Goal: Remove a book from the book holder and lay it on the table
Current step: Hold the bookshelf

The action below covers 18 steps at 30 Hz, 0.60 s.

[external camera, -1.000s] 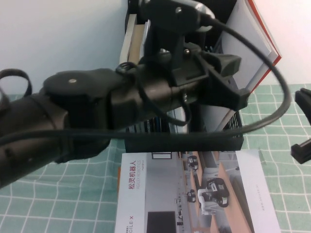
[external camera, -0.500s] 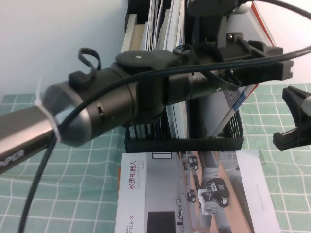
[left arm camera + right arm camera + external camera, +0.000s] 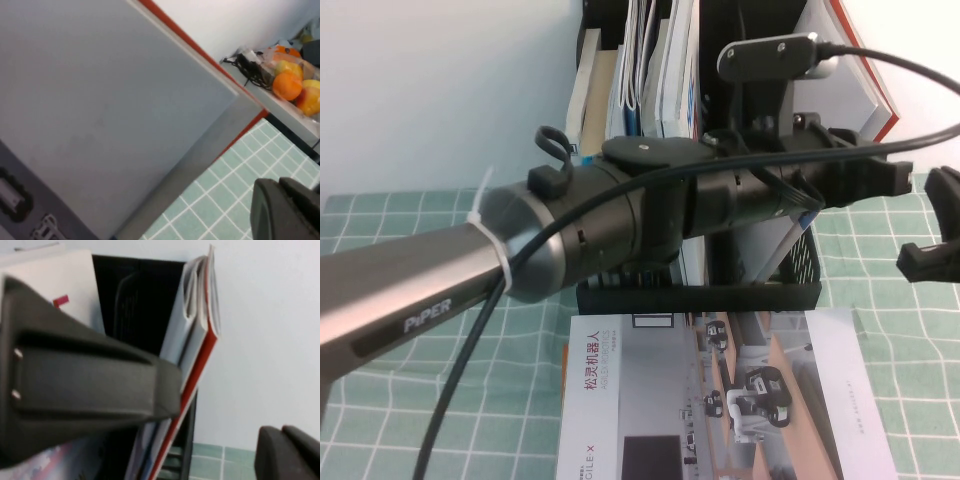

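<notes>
**Q:** Where is the book [image 3: 675,80]?
**A:** It stands upright in the book holder [image 3: 700,297], among others.
**Q:** And the pincers?
**A:** My left gripper [image 3: 865,185] is at the holder's right side; I cannot tell its grip. My right gripper [image 3: 932,235] is clenched and empty, over the table [image 3: 420,400] to the right.

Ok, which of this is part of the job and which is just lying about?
Job: book holder, upright booklets in it, table, left gripper by the grey red-edged book, right gripper, jaws shut, right of the holder.
Lying about: robot-photo booklet flat on the table, fruit on a side ledge.
</notes>
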{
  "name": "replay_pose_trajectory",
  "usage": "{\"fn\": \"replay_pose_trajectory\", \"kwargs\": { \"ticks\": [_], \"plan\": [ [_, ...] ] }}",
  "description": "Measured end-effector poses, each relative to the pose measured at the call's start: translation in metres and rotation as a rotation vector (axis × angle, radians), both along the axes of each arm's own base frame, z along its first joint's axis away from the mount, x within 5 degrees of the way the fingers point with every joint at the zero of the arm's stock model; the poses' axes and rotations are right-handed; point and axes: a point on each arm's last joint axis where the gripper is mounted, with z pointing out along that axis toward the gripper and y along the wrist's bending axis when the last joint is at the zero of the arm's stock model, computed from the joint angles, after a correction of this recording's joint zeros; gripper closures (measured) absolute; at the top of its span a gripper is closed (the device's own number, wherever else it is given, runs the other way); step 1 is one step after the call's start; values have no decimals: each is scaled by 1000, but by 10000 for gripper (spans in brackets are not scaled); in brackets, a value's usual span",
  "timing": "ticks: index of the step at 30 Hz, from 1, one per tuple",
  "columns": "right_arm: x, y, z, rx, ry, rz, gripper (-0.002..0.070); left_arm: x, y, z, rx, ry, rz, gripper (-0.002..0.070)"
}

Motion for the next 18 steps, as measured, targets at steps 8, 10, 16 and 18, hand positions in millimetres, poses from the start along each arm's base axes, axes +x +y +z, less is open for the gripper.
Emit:
{"fn": "replay_pose_trajectory", "kwargs": {
  "ticks": [8,10,16,18],
  "plan": [
    [10,13,-11,51,-49,86,678,18,0,-15,63,-4,137,678],
    [12,14,-16,49,-30,90,671,21,2,-14,71,-12,175,678],
    [14,18,-22,29,-15,113,596,13,-5,-10,20,2,41,678],
    [14,17,-23,40,-11,106,580,7,-10,-9,-2,7,-33,678]
  ]
}}
